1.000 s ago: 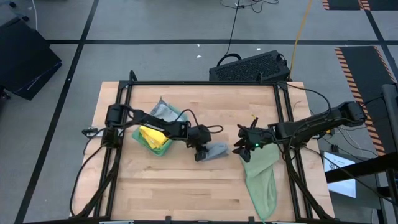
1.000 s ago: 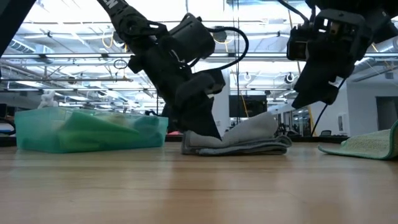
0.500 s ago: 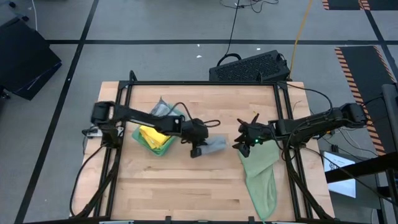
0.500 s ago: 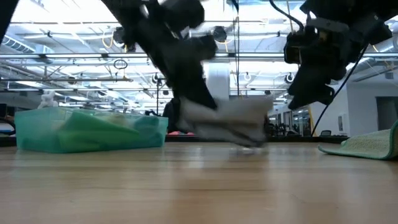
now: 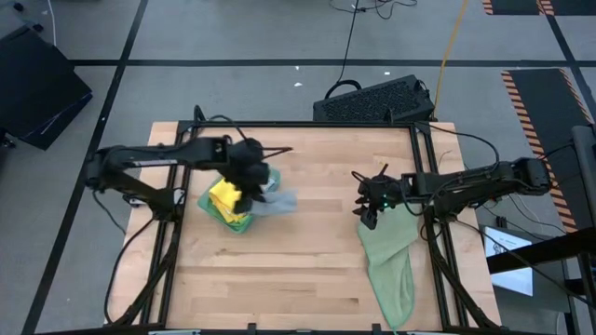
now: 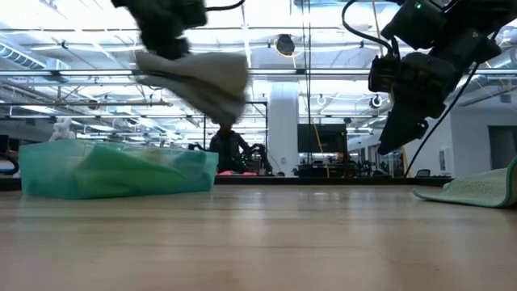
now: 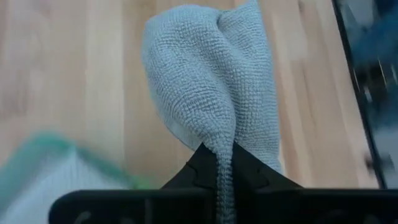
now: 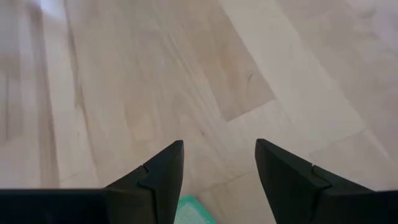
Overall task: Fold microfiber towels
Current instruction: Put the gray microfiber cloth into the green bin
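High view: left gripper (image 5: 256, 183) clamped on a folded grey towel (image 5: 277, 200), held above the wooden table (image 5: 298, 270), just beside a teal bin (image 5: 235, 223) with a yellow towel (image 5: 224, 197) inside. Right gripper (image 5: 368, 207) parted, empty, positioned over the upper end of a pale sage green towel (image 5: 391, 265) lying along the table's right side. A black box-like case on the floor beyond the far edge.

Low view: grey towel (image 6: 200, 79) suspended well clear of the tabletop, hanging from the left gripper (image 6: 166, 36) above the teal bin (image 6: 113, 171); green cloth visible through the bin wall. Right gripper (image 6: 400, 129) raised off the table, near the sage towel (image 6: 477, 187) at the right edge.

Left wrist view: fingers (image 7: 202, 168) pinched tight on the grey towel (image 7: 211, 81), cloth draped forward over the wood; bin corner (image 7: 56, 165) blurred alongside.

Right wrist view: fingers (image 8: 158, 174) spread apart, nothing between, bare wood ahead; a sliver of green cloth (image 8: 189, 208) between the finger bases.
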You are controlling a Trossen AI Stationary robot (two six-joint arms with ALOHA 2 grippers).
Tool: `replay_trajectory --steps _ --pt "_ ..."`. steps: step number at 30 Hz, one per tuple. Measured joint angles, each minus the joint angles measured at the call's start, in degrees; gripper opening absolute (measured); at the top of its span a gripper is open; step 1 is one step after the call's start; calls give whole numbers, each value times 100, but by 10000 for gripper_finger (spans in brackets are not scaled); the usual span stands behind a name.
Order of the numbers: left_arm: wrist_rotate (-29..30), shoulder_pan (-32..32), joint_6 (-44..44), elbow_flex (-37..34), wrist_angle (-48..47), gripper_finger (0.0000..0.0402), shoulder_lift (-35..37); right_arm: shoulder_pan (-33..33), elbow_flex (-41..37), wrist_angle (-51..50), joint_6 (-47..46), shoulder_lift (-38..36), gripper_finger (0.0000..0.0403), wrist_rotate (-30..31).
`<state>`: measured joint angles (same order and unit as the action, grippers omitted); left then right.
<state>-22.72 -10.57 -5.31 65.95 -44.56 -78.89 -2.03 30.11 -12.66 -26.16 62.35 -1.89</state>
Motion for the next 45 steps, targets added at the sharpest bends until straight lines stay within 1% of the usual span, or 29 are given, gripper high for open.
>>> replay_trajectory --steps 3,7,10,12,14,17,20,23,26,28,31,33,35,37,39,42,45 --pt "-151 -212 -585 -1 -1037 24 341 -101 0 -2 168 0 192 -29" --pt "-126 -582 -1557 3 -2366 14 560 -218 0 -11 344 0 192 -286" --pt "-102 -917 -2291 1 -3163 9 532 -255 0 -10 345 0 192 -291" --pt "-231 -1127 -2731 1 -3597 11 436 -252 0 -29 344 0 192 -299" --pt "-316 -1288 -3244 -1 -3995 19 333 -255 0 -71 337 -7 192 -480" --pt "-326 -1436 -3913 1 -4322 22 162 -251 0 -177 330 -9 192 -734" --pt "-276 -1568 -4387 5 -4102 14 -89 -251 0 -259 308 -9 192 -732" --pt "-247 -1619 -4763 1 -4118 12 -540 -250 0 -225 307 -9 192 -726" --pt "-221 -1645 -4989 1 -4122 24 -1065 -250 0 -224 286 -9 192 -728" --pt "-14 -1644 -5121 1 -3941 31 -1361 -250 0 -223 195 -9 192 -727" --pt "420 -1631 -5075 1 -3393 34 -1557 -250 0 -224 45 -9 192 -728" --pt "702 -1637 -4876 1 -3053 35 -1636 -250 0 -227 -32 -9 192 -734" --pt "781 -1642 -4708 1 -2822 36 -1716 -248 0 -230 -99 -9 192 -740" --pt "755 -1636 -4663 1 -2789 41 -1738 -248 0 -230 -138 -9 192 -745" --pt "767 -1635 -4618 1 -2819 59 -1738 -248 0 -230 -133 -9 192 -748" --pt "851 -1633 -4298 1 -2808 105 -1698 -248 0 -232 -49 -9 192 -754" --pt "1241 -1622 -3820 4 -2812 158 -1531 -248 0 -230 32 -9 192 -745"
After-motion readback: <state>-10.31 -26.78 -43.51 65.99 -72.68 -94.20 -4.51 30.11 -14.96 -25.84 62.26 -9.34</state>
